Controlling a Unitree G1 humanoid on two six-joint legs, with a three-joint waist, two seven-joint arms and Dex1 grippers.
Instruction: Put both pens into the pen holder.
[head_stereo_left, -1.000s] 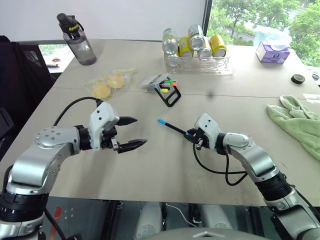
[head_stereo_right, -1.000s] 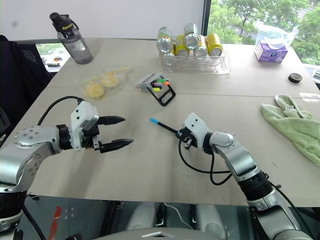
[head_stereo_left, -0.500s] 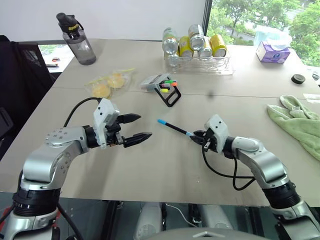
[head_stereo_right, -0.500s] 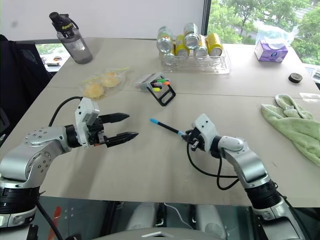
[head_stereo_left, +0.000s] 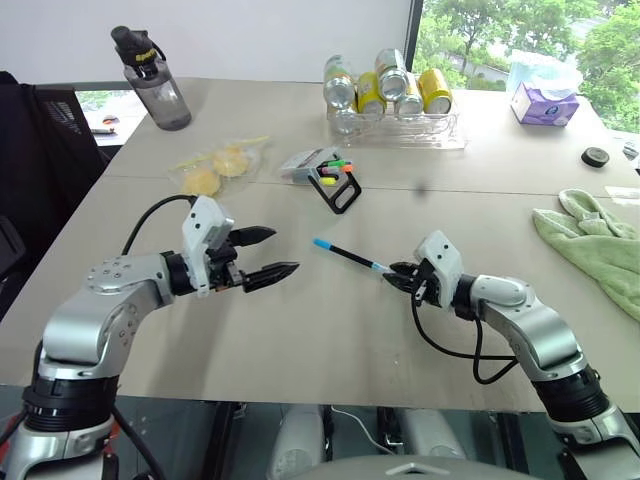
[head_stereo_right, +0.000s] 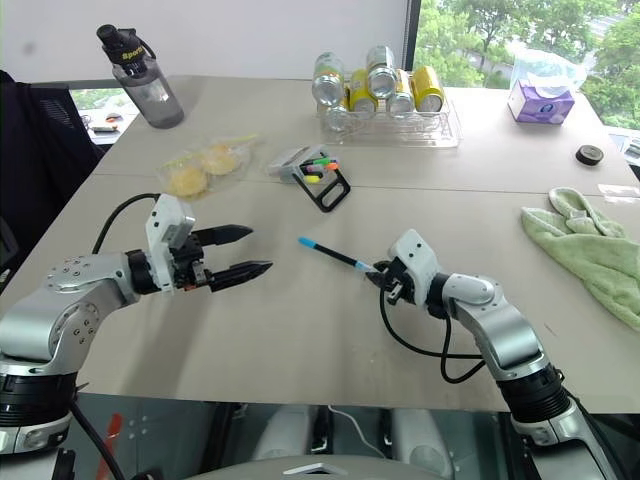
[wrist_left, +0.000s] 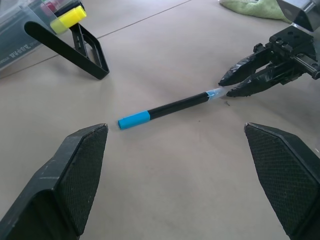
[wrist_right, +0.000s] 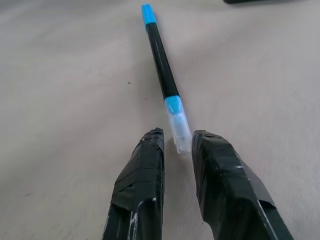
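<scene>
Both arms are silver-grey metal with rounded joint housings and ribbed black sleeves near the body. The left gripper (head_stereo_left: 262, 254) and right gripper (head_stereo_left: 397, 273) each carry a white block and two tapered black fingers (wrist_right: 142, 195), the left pair with a cross-hatched grip texture, the right pair wrapped in black tape. Black cables loop beside each wrist.

Your beige table (head_stereo_left: 300, 330) carries a blue-ended pen (head_stereo_left: 345, 255) lying flat between the two grippers, its clear tip at the right gripper (head_stereo_left: 400, 274). Beyond the pen lies the pen holder (head_stereo_left: 340, 190), tipped over; right of that gripper, a green towel (head_stereo_left: 595, 245).
</scene>
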